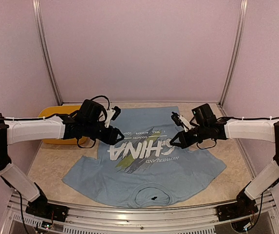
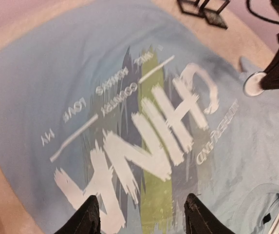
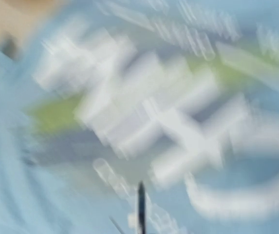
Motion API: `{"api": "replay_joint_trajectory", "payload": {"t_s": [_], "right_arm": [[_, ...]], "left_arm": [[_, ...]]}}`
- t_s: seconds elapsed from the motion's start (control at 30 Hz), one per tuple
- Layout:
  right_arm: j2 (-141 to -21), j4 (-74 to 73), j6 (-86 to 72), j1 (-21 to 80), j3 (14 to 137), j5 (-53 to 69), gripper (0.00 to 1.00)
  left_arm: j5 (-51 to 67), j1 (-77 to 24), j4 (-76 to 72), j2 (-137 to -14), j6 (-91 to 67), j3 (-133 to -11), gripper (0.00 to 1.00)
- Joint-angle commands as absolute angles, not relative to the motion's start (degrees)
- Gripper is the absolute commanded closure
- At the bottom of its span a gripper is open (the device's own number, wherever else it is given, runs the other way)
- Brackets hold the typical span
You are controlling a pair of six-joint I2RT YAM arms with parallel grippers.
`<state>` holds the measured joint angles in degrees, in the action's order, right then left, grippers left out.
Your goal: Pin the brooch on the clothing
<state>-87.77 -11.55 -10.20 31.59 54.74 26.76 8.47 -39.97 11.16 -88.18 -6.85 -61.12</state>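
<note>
The clothing (image 1: pixel 188 170), a light blue T-shirt with white "CHINA" lettering and a yellow-green streak, lies spread flat on the table with its collar toward the near edge. My left gripper (image 1: pixel 117 136) hovers over the left end of the lettering. In the left wrist view it (image 2: pixel 141 217) is open, with only printed cloth (image 2: pixel 42 87) between its fingers. My right gripper (image 1: pixel 172 142) is at the right end of the lettering. It (image 2: pixel 265 80) is shut, with the brooch (image 2: pixel 252 84), a small round pale disc, at its tip well above the shirt. The right wrist view is motion-blurred and shows mostly cloth (image 3: pixel 27 175).
A yellow tray (image 1: pixel 49 113) lies at the back left, partly under the left arm. The shirt's collar with a small black tag (image 1: pixel 154 198) is near the front edge. White walls and metal posts (image 1: pixel 46 53) close in the back and sides. Black frame pieces (image 2: pixel 203 10) sit beyond the shirt.
</note>
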Motion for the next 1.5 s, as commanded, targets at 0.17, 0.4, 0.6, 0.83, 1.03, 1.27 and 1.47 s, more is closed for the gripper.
{"api": "replay_joint_trajectory", "payload": {"t_s": [0.17, 0.4, 0.6, 0.83, 1.03, 1.27, 1.47], "right_arm": [[-86.5, -0.9, -21.2, 28.8, 40.9, 18.5, 1.00], [-84.6, -0.5, -21.1, 28.5, 36.2, 17.6, 1.00], [-78.5, 3.6, -19.1, 28.6, 32.8, 17.8, 1.00], [-80.3, 7.7, -16.9, 28.9, 33.1, 19.8, 1.00], [-80.4, 10.2, -14.9, 29.3, 33.6, 22.8, 1.00], [-82.9, 12.0, -14.7, 30.0, 33.3, 25.2, 1.00], [-83.1, 13.7, -14.5, 31.3, 32.5, 25.5, 1.00]], "left_arm": [[-3.4, -37.6, 13.9, -93.6, -24.3, -45.7, 0.47], [-16.3, -34.3, 19.0, -88.4, -28.6, -39.1, 0.47], [-15.7, -47.7, 10.6, -85.3, -11.9, -47.4, 0.40], [1.7, -58.3, 7.6, -100.2, 3.4, -64.1, 0.41], [5.1, -62.4, 7.3, -111.4, 9.9, -70.2, 0.40], [7.5, -62.8, 7.1, -115.8, 9.9, -72.6, 0.28], [3.9, -63.6, 7.2, -118.0, 10.5, -73.3, 0.36]]}}
